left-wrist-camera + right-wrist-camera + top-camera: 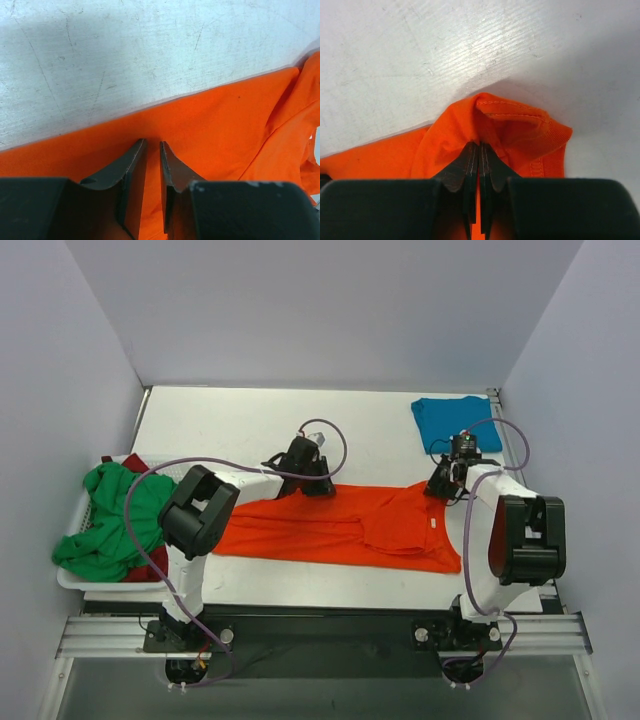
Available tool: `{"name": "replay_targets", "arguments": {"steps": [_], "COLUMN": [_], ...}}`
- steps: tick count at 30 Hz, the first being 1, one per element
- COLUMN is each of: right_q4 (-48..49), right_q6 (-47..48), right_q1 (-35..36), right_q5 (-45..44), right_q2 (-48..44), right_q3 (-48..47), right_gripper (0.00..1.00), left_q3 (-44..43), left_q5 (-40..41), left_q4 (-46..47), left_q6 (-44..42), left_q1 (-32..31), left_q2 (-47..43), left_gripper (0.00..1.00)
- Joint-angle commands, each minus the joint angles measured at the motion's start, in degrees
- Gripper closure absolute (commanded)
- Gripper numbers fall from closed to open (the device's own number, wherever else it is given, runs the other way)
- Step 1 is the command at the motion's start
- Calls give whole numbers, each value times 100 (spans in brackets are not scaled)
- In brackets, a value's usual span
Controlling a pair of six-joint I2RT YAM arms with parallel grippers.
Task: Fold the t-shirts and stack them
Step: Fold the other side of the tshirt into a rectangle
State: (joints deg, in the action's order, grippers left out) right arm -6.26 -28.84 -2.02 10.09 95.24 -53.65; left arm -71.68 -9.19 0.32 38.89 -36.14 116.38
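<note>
Teal t-shirt (455,422) is folded at 1 o'clock; green t-shirt (115,525) is left. Orange-red t-shirt (340,530) is clamped by right tool (478,145); left tool (151,142) hold cannot be told.

bare table (240,430) lies open beyond the orange shirt (340,530), from the left wall across to the teal shirt (455,423) in the far right corner. orange shirt spans the middle strip. left gripper (153,142) and right gripper (479,143) sit low at its far edge. basket (68,578), heaped with green shirt (110,515), blocks the left edge. walls (320,310) close three sides.
</note>
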Motion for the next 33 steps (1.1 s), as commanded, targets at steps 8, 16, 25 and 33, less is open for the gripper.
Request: {"name": "replay_targets", "arguments": {"steps": [8,16,25,33], "right_q4": [-568,-604,-402,-604], "right_q6": [-8,-8,-69,-104], "right_q1": [-158,-220,-228,-228], "right_q5": [-420,-692,-596,-508], "right_q2": [-1148,-938,-217,-330], "right_q3": [205,566,487,153], "right_gripper": [100,100,100,76], "left_q3": [172,207,102,-83], "left_q5": [330,278,146,-188], "left_q4": [-322,-234,-173,39], "left_q6": [189,224,180,-303], "left_q1": [160,177,169,204], "left_q2": [96,104,34,-588], "left_gripper": [72,72,71,52]}}
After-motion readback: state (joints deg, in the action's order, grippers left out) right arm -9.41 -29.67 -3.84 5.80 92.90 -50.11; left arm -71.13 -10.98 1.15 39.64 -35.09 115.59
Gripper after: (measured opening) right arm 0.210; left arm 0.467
